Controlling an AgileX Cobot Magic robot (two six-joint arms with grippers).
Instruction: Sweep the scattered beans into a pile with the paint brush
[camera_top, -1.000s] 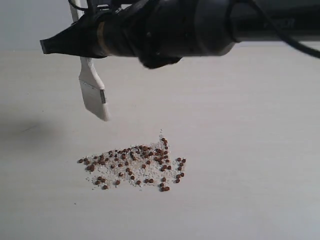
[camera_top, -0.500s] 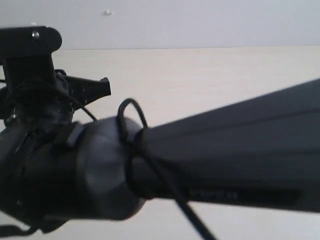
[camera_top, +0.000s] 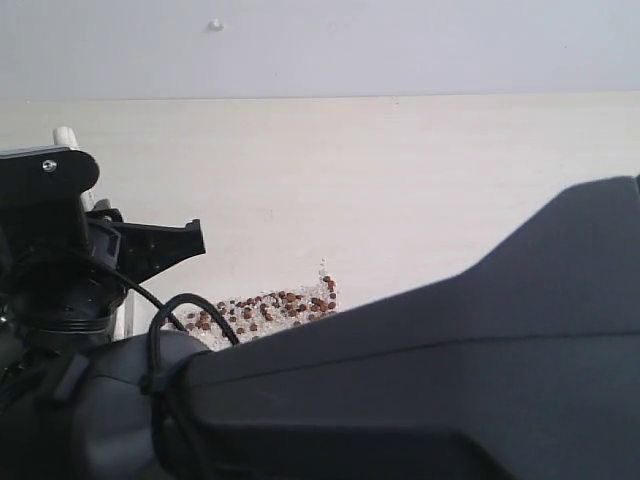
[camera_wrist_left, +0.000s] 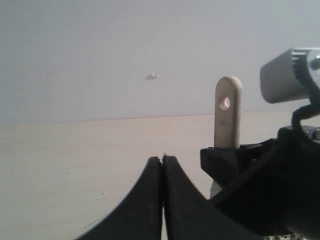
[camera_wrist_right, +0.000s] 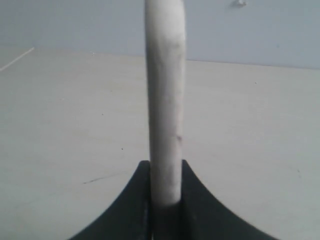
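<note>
Two tools show. The right tool (camera_wrist_right: 165, 167) is clenched on the pale handle of the paint brush (camera_wrist_right: 165, 100), whose holed end points up. The left tool (camera_wrist_left: 162, 159) is clenched on nothing, jaws touching. Beans (camera_top: 270, 305) and whitish grains lie in a loose patch on the bench (camera_top: 450, 180), partly hidden behind a black arm (camera_top: 450, 380).

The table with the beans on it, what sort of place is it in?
Probably a robot lab or test bench: a bare pale table, a plain wall behind it, a black robot arm close to the camera, and beans laid out for a brush to sweep.
</note>
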